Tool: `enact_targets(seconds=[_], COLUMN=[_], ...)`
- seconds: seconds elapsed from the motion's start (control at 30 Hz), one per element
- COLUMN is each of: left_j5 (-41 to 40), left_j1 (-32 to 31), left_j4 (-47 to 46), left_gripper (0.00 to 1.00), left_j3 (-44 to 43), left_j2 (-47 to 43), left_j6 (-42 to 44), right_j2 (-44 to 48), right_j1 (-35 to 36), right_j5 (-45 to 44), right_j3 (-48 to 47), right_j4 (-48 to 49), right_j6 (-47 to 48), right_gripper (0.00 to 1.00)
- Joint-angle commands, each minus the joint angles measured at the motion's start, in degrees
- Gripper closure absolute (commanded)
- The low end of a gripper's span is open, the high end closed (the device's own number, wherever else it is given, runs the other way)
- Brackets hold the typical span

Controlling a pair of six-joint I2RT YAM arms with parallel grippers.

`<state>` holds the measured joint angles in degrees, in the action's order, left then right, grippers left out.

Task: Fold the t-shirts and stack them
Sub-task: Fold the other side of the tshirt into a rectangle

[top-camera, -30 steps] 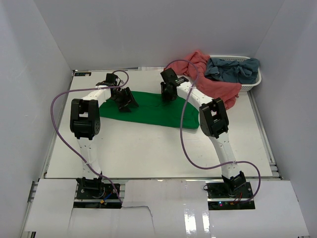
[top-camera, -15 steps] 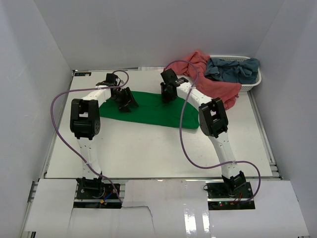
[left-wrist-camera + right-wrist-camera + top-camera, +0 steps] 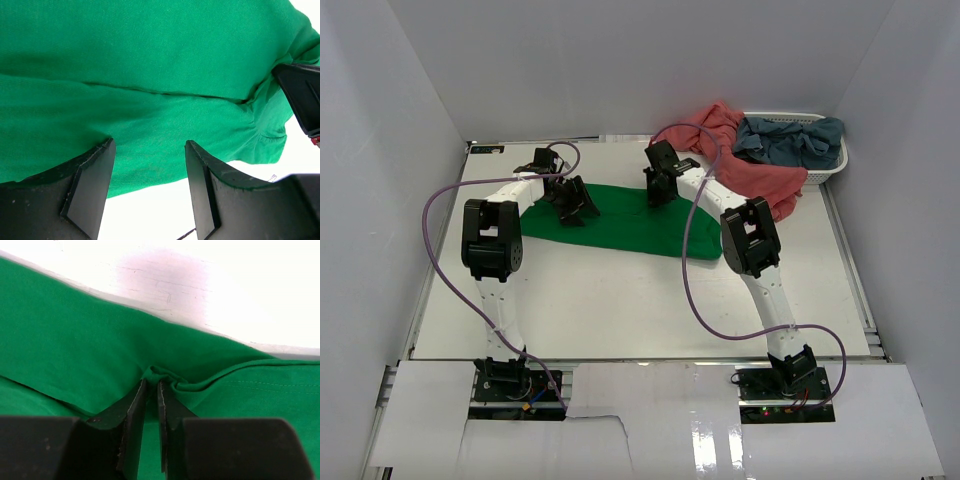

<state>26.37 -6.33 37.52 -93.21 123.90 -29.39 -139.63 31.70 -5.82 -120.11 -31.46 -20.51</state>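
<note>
Two claws on one shirt: my right claw (image 3: 152, 384) is pinched narrow on a pucker of the bright green cloth t-shirt (image 3: 620, 228), which lies flat on the white tabletop (image 3: 620, 300). My left claw (image 3: 149, 145) hangs wide above the same shirt. So shallow a pinch could slip on lifting. Three shirts in all: the salmon-pink cloth t-shirt (image 3: 760, 165) and dusty grey-blue cloth t-shirt (image 3: 790, 138) drape one white slatted plastic basket (image 3: 835, 167).
</note>
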Motion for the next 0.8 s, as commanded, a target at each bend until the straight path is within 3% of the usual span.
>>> enact_targets(seconds=[0.0,0.53,0.77], left_j5=[0.26,0.35,0.26], left_j1=[-0.18,-0.18,-0.18], left_j4=[0.19,0.10,0.01], left_gripper=[0.32,0.31,0.32], left_j3=[-0.92,-0.31,0.13], left_j2=[-1.90,-2.26,-2.52], left_j6=[0.47,0.64,0.82], right_j2=[2.87,10.78,9.47], right_j1=[-0.33,-0.33,-0.50], right_j5=[-0.41,5.11,11.70], right_j3=[-0.21,14.38,15.79], right_j4=[2.28,22.14,28.91], right_j6=[1.78,3.55,1.45], right_gripper=[0.80,0.91,0.80])
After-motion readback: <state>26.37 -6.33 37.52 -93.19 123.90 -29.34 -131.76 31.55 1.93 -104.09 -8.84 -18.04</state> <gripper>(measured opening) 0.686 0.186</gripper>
